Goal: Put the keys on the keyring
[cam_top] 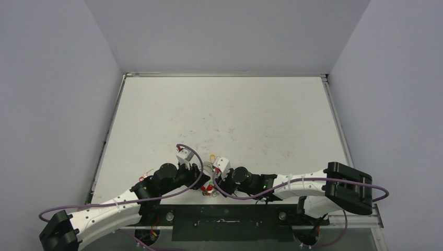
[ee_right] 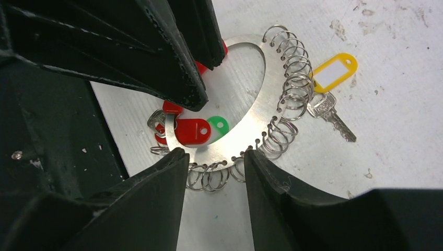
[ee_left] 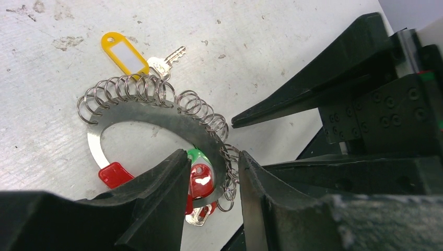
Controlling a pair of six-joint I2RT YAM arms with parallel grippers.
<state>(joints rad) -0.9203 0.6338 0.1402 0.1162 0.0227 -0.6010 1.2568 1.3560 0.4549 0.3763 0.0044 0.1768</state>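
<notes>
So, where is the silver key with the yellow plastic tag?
Left wrist view, upper left: the yellow-tagged key lies on the table beside the flat metal ring's wire loops.

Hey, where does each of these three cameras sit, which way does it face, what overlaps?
Top external: above and behind the robot, looking down at the white table; both arms show.
Left wrist: on the left arm, looking past the left gripper at the flat silver metal keyring.
Right wrist: on the right arm, looking past the right gripper at that keyring.
Shared: both wrists show the yellow-tagged silver key.
</notes>
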